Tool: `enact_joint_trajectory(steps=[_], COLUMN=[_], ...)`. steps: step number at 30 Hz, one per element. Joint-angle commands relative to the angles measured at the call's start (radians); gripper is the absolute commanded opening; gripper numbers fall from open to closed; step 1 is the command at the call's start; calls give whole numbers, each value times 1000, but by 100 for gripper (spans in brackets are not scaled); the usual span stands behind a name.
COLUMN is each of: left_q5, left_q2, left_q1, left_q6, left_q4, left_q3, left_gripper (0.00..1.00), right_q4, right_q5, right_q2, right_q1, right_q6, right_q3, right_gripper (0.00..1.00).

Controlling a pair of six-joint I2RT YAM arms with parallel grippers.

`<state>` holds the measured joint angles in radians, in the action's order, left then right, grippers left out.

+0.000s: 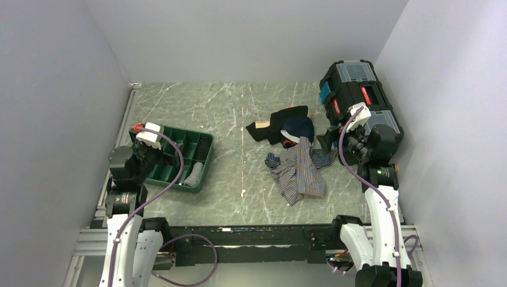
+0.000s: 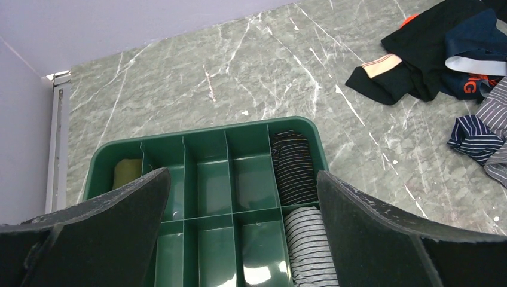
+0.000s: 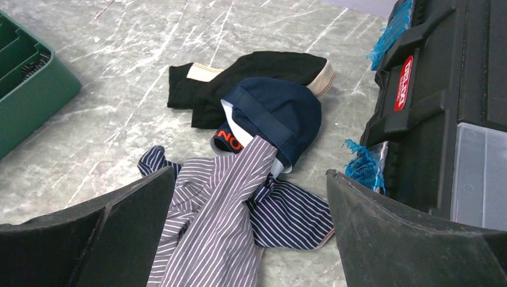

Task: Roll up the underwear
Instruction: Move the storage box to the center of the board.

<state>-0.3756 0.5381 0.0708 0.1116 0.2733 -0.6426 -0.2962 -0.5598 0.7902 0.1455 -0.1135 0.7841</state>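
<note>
The underwear (image 1: 299, 174) is pale grey-and-white pinstriped boxer shorts, lying crumpled on the marble table right of centre. In the right wrist view it (image 3: 215, 227) lies between and below my open fingers, partly over a navy striped garment (image 3: 293, 218). Its edge shows at the far right of the left wrist view (image 2: 499, 107). My right gripper (image 1: 329, 142) (image 3: 251, 173) is open and empty, hovering just right of the pile. My left gripper (image 1: 154, 156) (image 2: 242, 176) is open and empty above the green tray (image 1: 206, 166).
The tray (image 2: 203, 130) holds a dark striped roll (image 2: 293, 170), a grey striped roll (image 2: 308, 245) and a yellow item (image 2: 127, 172). A plain navy garment (image 3: 275, 113) and a black one (image 3: 251, 72) lie behind the underwear. A black toolbox (image 1: 359, 98) stands at right.
</note>
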Motion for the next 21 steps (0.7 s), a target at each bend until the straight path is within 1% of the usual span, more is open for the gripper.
enact_joint_trajectory(steps=[1,6,9,12,15,17,19,21], left_q5=[19,4,-59,-90,-64,-25,-2,6], left_q2=[-4,-1,4,24,59,82,101,129], left_q1=[6,11,12,7,-37,-80,-129,-147], left_q6=[12,28,56,100,157,181,180,169], left_q4=[-1,30,68,123,181,200,195,171], left_q3=[-20,-39,-61,-92,-121,-121,-110,-93], left_gripper=[99,99,99,99,99,99,99,99], right_q4=[11,5,2,-9,-16,-15,-14,-10], right_q5=[-35,-44,-76,-108,-83,-72,-66,-68], right_q2=[-13,-17,-3,41,91,109,99,75], right_q1=[5,5,3,-25,-78,-90,-91,-92], right_q6=[-28,-49,-72,-87,-90,-91,-103,-114], right_q3=[-5,-8,1,40,71,61,31,11], right_gripper=[100,100,100,100,100,100,100,100])
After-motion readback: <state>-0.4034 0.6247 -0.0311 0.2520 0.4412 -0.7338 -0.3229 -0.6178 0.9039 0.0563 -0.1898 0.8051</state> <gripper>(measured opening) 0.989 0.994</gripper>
